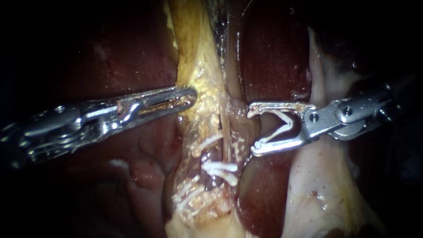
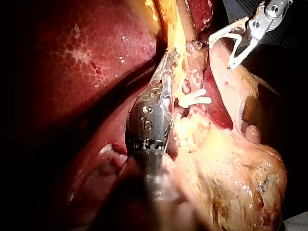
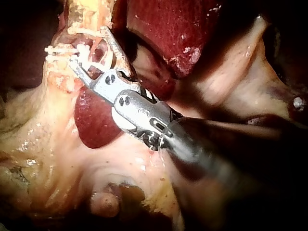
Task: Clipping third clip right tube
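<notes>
Right instrument (image 1: 254,129): enters from the right, jaws spread wide in a V. Seated between them is a white loaded clip (image 1: 286,125), itself open, one leg along each jaw, so the jaws grasp the clip and nothing else. The dark liver (image 1: 273,53) shows through the gap behind it. In the left wrist view the same instrument (image 2: 221,55) carries the clip in the same spread.

Right tube (image 1: 238,128): pinkish strand running down the middle of the field. The jaw tips of the right instrument stand at its right edge, one above the other; whether they touch it cannot be told.

Set clips (image 1: 219,168): two white bars lying crosswise lower on the strand, below the open jaws.

Left instrument (image 1: 187,98): enters from the left, jaws clenched on the edge of the yellow fatty tissue (image 1: 202,88).

Pale tissue (image 1: 317,185): under the right instrument's shaft.
</notes>
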`<state>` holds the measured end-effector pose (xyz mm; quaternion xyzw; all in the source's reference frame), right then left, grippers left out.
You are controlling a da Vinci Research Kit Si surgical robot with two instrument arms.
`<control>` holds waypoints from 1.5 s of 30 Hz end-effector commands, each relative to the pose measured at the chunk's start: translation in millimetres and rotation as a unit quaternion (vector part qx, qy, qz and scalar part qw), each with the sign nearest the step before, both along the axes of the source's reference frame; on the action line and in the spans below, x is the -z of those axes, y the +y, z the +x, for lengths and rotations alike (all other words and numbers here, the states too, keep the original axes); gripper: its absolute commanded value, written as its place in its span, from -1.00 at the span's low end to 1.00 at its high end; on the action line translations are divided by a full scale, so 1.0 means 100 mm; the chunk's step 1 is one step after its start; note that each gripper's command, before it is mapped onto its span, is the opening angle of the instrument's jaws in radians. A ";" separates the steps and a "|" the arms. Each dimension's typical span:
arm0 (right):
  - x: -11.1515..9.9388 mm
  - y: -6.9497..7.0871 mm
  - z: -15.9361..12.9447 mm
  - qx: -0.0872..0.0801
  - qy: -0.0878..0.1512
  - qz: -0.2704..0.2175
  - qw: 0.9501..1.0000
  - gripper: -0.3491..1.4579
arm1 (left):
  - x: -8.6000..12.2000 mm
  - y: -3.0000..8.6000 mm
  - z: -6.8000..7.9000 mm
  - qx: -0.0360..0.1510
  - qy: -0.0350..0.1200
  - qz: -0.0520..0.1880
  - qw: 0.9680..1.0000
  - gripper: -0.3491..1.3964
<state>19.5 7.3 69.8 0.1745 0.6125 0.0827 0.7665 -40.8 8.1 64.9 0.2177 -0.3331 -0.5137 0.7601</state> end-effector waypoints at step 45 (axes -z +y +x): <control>-0.049 -0.032 0.108 -0.008 0.075 0.364 0.928 -0.03 | 0.074 0.031 0.069 0.025 -0.002 -0.016 1.000 -1.00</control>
